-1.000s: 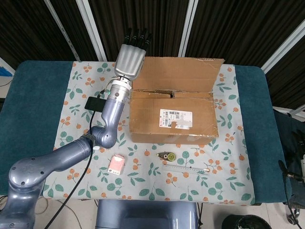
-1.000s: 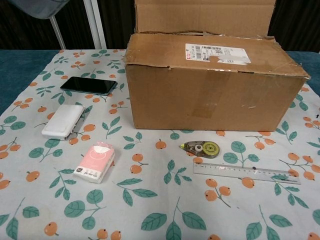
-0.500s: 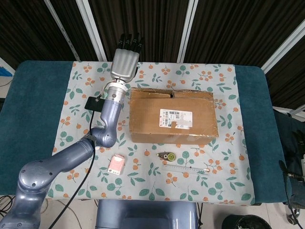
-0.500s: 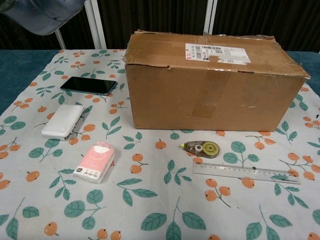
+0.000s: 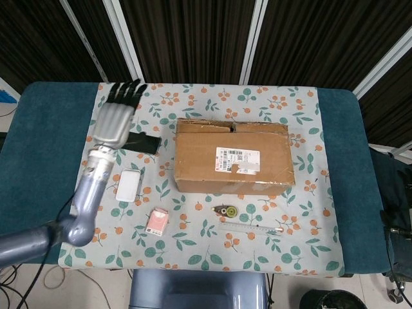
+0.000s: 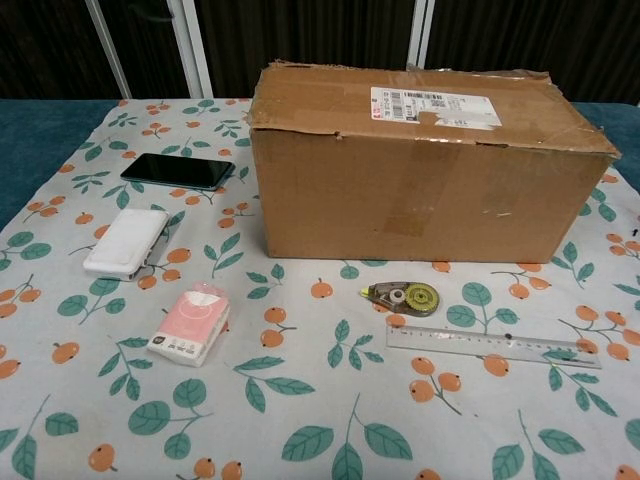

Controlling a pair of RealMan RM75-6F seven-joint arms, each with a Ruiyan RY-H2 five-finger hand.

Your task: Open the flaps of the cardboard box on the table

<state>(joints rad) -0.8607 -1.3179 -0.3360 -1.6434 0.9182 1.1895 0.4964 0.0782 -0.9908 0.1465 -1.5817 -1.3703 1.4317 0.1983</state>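
I see the cardboard box (image 5: pixel 233 156) sitting mid-table on the leaf-print cloth (image 5: pixel 193 248), its top flaps lying flat and closed. Near its front lie a correction tape (image 6: pixel 403 296) and a clear ruler (image 6: pixel 493 347). To its left are a black phone (image 6: pixel 177 171), a white case (image 6: pixel 126 241) and a pink tissue pack (image 6: pixel 190 324). My left hand (image 5: pixel 118 119) hovers above the phone, fingers spread, holding nothing
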